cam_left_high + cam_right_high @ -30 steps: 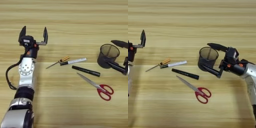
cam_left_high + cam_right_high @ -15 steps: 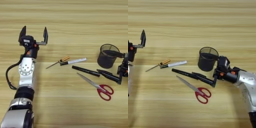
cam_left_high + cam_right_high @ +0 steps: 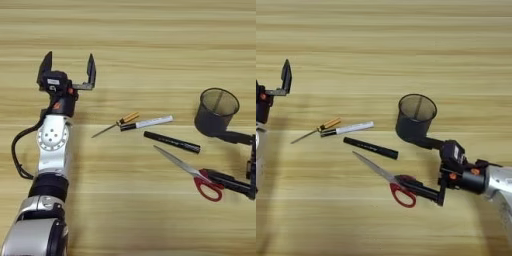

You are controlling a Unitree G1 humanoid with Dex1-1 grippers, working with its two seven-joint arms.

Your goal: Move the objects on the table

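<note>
The black wire-mesh pen cup [image 3: 416, 119] stands upright at the right. My right gripper [image 3: 415, 162] is open just in front of it. One black finger reaches to the cup's base; the other finger [image 3: 423, 189] lies over the red handle of the scissors [image 3: 387, 176], whose blades point up-left. Left of the cup lie the black marker [image 3: 371, 148], the white pen [image 3: 351, 128] and the small amber-handled tool [image 3: 318, 130]. My left gripper [image 3: 68, 69] is open at the far left, well away from these things, with nothing between its fingers.
The light wooden table [image 3: 150, 45] fills both views. The left arm [image 3: 50, 150] runs down the left side to the bottom edge. The right forearm [image 3: 491, 182] enters from the lower right.
My right gripper has swung from around the pen cup down towards me; its lower finger now lies over the scissors' handle. The cup, the pens and the left arm have not moved.
</note>
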